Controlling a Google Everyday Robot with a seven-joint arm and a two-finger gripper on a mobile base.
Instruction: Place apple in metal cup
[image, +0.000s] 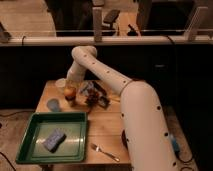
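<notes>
The apple (70, 92), small and yellow-orange, is at the back left of the wooden table (107, 125), right at the tip of my gripper (70, 88). The gripper comes down on it from above at the end of the white arm (100, 70). A small dark shape (73, 102) sits directly under the apple. It may be the metal cup, but I cannot tell whether the apple rests in it or hangs just above it.
A grey-blue round object (53, 104) lies left of the apple. A pale round item (61, 83) is behind it. Dark clutter (96, 94) sits to the right. A green tray (30, 150) holds a blue sponge (54, 140). A fork (104, 152) lies near the front edge.
</notes>
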